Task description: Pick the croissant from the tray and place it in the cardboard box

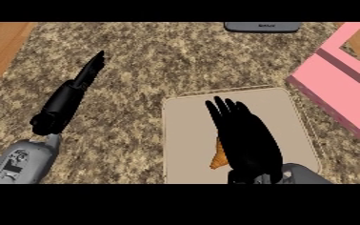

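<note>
A beige tray (190,124) lies on the speckled counter at the lower right. My right hand (243,133) hovers over its middle with fingers straight and pointing away, open. Just under its left side a golden-brown croissant (218,159) peeks out; most of it is hidden by the hand. I cannot tell whether the hand touches it. A pink box (327,88) with a raised rim sits at the right edge, partly cut off. My left hand (88,74) rests at the left over bare counter, fingers straight, far from the tray.
A dark grey device (262,26) lies at the counter's far edge, upper right. A wooden strip (13,40) borders the counter at the upper left. Speckled countertop stretches between the left hand and the tray.
</note>
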